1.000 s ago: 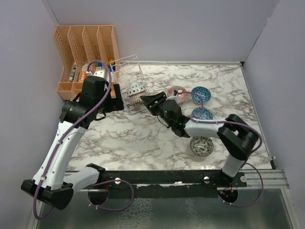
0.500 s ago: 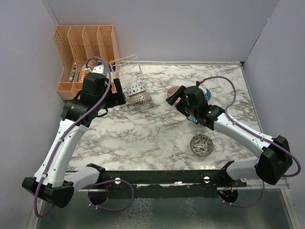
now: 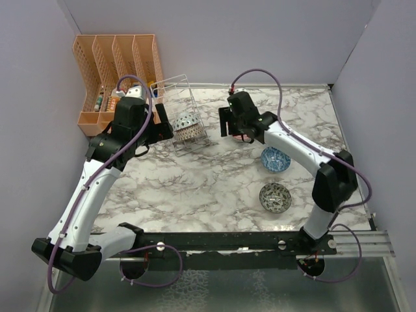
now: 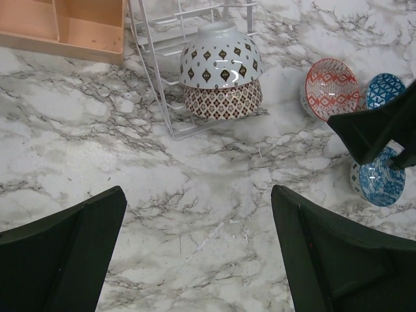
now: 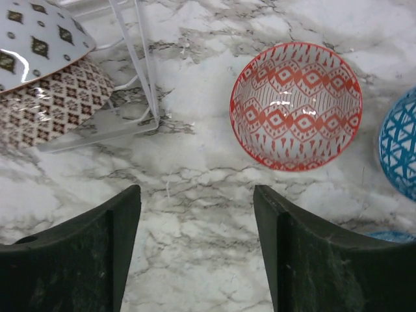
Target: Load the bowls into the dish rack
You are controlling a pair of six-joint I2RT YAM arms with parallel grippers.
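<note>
Bowls, one white ceramic bowl (image 4: 221,62) with dark diamonds and one brown-patterned ceramic bowl (image 4: 223,102), nest sideways in the silvery wire dish rack (image 3: 174,97). The left gripper (image 4: 198,208) and the right gripper (image 5: 195,214) both gape, empty.

Bare worktop (image 5: 195,156) is left btwn rack (image 5: 147,71) and red bowl (image 5: 296,105). Red bowl's right side is hemmed by blue bowl (image 5: 400,146). Rack's front is filled by stacked bowls (image 4: 221,71); rear slots left free.
</note>
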